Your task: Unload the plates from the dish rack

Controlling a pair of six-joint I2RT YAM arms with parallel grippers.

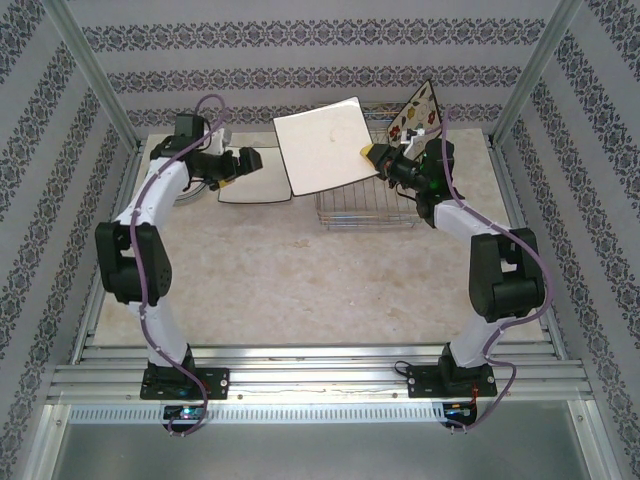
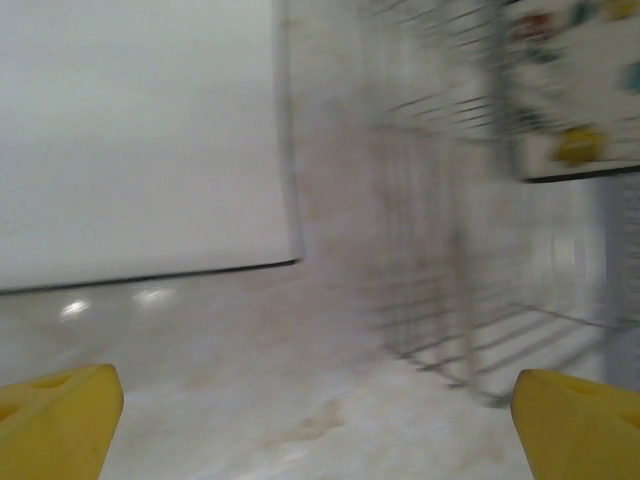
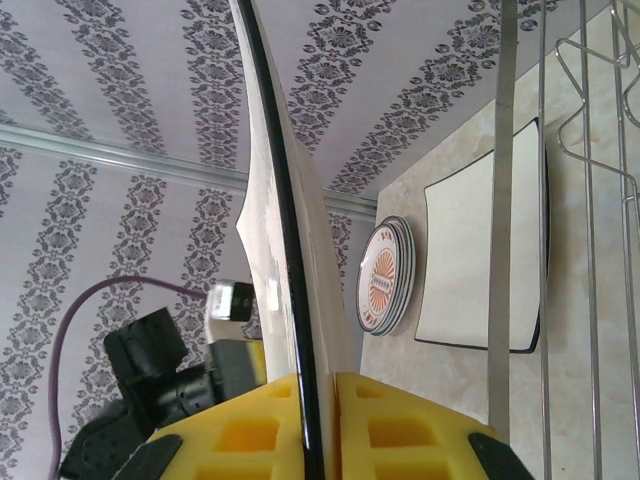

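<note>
handover to the left claw: the held plate lies on the pile side of its claw

clamped tight on the right rim of a square cream plate [image 1: 322, 145], the right claw [image 1: 378, 155] holds it in the air over the left end of the dish rack [image 1: 365, 222], which sits by the far edge of the table [image 1: 300, 290], right of middle. the right wrist view has the dark rim running straight out from between the yellow pads [image 3: 250, 430]. the plate stretches away from the claw to the left, tilted, its broad face turned up.

further left, beside the rack and along the same far edge, a second square plate [image 1: 262, 190] lies flat, and beyond it a stack of round plates [image 3: 385, 285]. so the drop spot lies the way the held plate already points. my guess is a handover in the air, the left claw gripping the held plate's left side.

the left claw [image 1: 238, 165] hangs high over that flat plate, jaws wide apart and empty. it is nearer the pile and may take the held plate. one flowered plate [image 1: 420, 115] stands upright at the rack's right end.
</note>
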